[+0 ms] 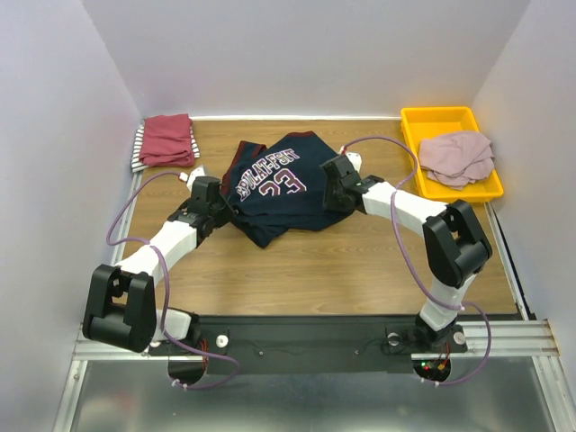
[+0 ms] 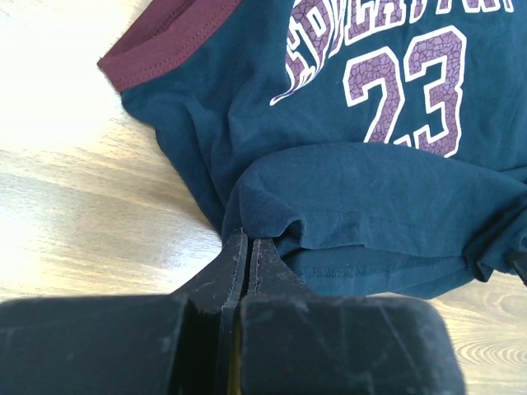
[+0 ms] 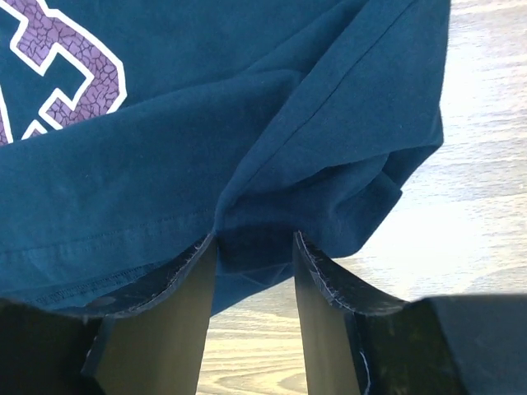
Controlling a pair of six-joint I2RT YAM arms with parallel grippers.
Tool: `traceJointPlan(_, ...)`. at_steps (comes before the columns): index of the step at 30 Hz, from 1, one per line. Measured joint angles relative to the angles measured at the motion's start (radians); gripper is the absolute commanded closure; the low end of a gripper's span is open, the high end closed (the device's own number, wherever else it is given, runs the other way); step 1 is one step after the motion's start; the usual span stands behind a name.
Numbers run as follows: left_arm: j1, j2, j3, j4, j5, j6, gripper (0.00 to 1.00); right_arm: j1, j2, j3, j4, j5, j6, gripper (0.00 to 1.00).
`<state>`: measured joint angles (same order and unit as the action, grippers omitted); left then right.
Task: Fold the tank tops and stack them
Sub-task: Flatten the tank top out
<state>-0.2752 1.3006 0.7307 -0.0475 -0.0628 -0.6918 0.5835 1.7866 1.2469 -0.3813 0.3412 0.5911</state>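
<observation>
While white walls enclose the wooden table (image 1: 360,261), left tool (image 2: 247,247) pinches navy jersey (image 1: 279,184); right tool (image 3: 255,255) spread.

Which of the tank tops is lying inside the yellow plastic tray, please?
The crumpled dusty-pink cloth top; the navy jersey and the folded dark-red one lie on the wooden table.

Both arms reaching forward and inward from their bases, elbows bent, wrists low over the surface. Left gripper (image 2: 241,251) pinched tight, fingers pressed together on the hem of the navy jersey (image 2: 354,189). Right gripper (image 3: 254,271) parted, fingers (image 3: 173,313) straddling a bunched fold of cloth.
</observation>
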Motion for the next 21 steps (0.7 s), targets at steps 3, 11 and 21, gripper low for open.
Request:
traceJointPlan(3,0.000,0.000,-0.003,0.000,0.002,0.000,1.00,0.007,0.003,0.001,0.000,-0.001,0.000,0.56)
traceJointPlan(11,0.000,0.000,-0.003,0.003,0.002,0.000,1.00,0.014,0.003,0.003,0.000,0.002,0.000,0.59)
traceJointPlan(21,0.000,0.000,-0.003,0.006,0.003,0.000,1.00,0.017,0.004,0.003,-0.001,0.018,-0.001,0.58)
